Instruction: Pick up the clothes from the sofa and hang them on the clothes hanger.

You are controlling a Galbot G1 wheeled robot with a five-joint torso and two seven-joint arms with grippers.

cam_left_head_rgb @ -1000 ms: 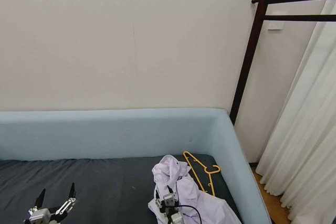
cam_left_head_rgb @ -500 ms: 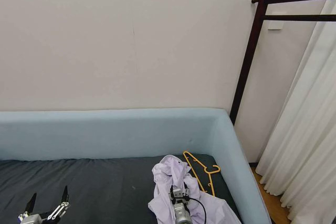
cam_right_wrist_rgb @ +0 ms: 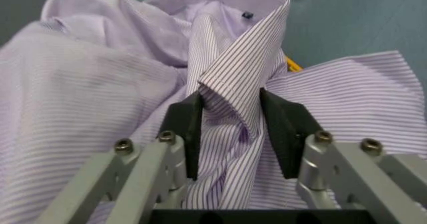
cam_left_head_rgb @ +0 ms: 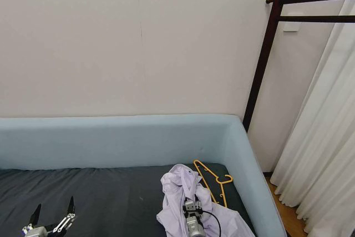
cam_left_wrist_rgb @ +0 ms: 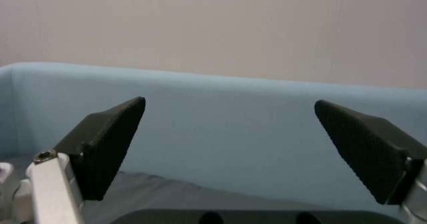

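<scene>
A crumpled lilac striped shirt (cam_left_head_rgb: 180, 190) lies on the sofa's dark seat at the right end. My right gripper (cam_left_head_rgb: 192, 207) is down on it. In the right wrist view its fingers (cam_right_wrist_rgb: 189, 129) are closing around a fold of the shirt (cam_right_wrist_rgb: 100, 94) just below the collar. A yellow hanger (cam_left_head_rgb: 213, 184) lies on the seat beside the shirt, partly under it. My left gripper (cam_left_head_rgb: 54, 213) hovers open over the left part of the seat, its fingertips (cam_left_wrist_rgb: 107, 139) spread wide before the blue backrest.
The light blue sofa (cam_left_head_rgb: 122, 137) runs along a white wall. A dark wooden clothes rack (cam_left_head_rgb: 266, 54) stands past the sofa's right arm, with white curtains (cam_left_head_rgb: 327, 154) to its right. The dark seat (cam_left_head_rgb: 111, 198) between the grippers is bare.
My right gripper has moved right and forward onto the shirt and is closing on a fold by the collar. My left gripper has barely moved and stays open.
</scene>
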